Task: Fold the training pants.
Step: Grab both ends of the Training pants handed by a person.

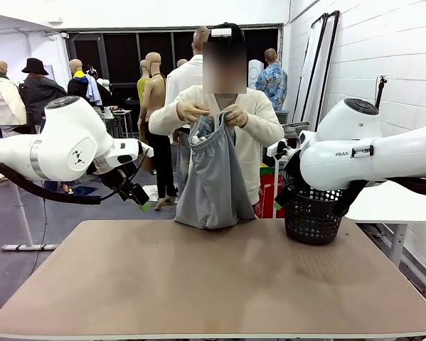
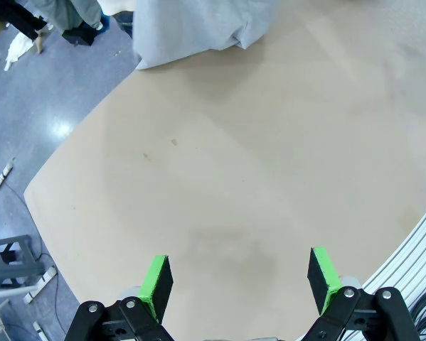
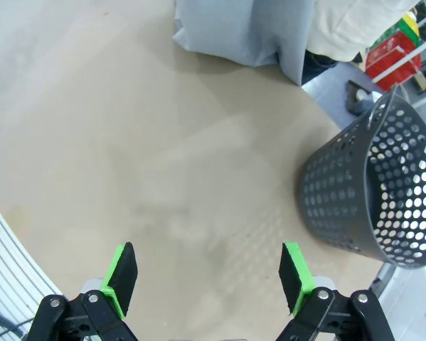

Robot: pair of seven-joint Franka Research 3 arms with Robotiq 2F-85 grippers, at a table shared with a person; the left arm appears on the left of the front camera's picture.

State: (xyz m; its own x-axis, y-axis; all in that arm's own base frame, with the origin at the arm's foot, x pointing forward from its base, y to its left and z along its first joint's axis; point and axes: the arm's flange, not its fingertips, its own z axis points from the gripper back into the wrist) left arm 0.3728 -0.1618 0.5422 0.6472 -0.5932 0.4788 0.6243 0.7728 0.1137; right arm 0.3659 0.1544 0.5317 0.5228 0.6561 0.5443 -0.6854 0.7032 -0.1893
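The left claw (image 2: 241, 277) and right claw (image 3: 209, 273) both gape wide over the tan counter (image 2: 234, 156). A black basket (image 3: 383, 192) stands ahead of the right claw. Farther ahead, a person's hands (image 1: 193, 111) hold up the training pants (image 1: 214, 181) at the counter's far edge.

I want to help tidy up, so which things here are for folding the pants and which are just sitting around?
For the job:
- the training pants, held up by the person's hands
- the left gripper and right gripper, both open above the table

Just lying about:
- the black basket, standing on the table's right side
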